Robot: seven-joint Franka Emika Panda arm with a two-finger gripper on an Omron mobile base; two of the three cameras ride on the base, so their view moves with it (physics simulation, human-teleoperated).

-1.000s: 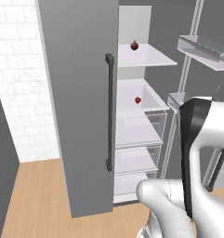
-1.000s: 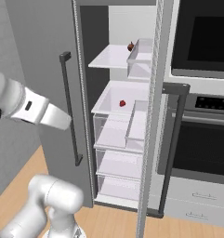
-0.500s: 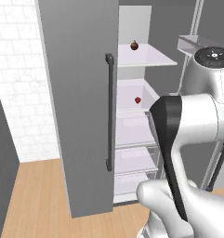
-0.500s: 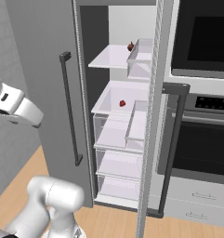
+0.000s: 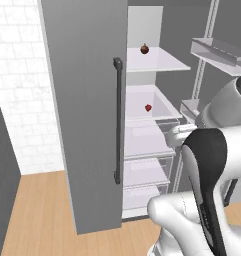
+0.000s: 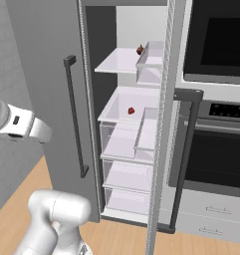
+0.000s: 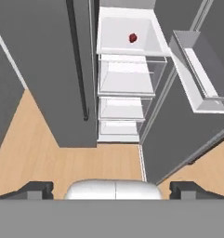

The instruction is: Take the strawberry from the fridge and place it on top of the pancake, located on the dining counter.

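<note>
Fridge (image 5: 87, 100): tall grey cabinet, left door shut with a dark bar handle (image 5: 117, 120), right door (image 6: 164, 124) swung open toward the near right, white shelves and clear drawers exposed between them. Black oven (image 6: 216, 45) just right of it. Wooden floor (image 7: 48, 158) in front.

Upper shelf (image 6: 119, 62): dark maroon round fruit (image 6: 140, 50) with a stem at the far edge, not the target. Next shelf down (image 6: 122, 104): strawberry (image 6: 131, 110), tiny and bright red, lying near the middle, apart from the shelf walls; also visible at (image 5: 148, 107) and, from the hand camera, at (image 7: 133, 37). Too small to read its long axis or which way the tip points; appears roughly squat, perhaps slightly tilted.

Tool (image 7: 111, 190): jaws spread wide, nothing between them, well short of the fridge and aimed down past the drawers toward the floor, with the berry high in the hand view.

Step in hand, as judged: reaching into the fridge for the berry. To do well: raise and level the hand so the berry sits centred between the fingertips; enter through the gap between the shut left door and the open right door, clear of the door bins (image 7: 197, 79) on the right; come in above the shelf lip, descend over the berry, close gently on so small and soft a thing; withdraw straight back before turning toward the worktop.
</note>
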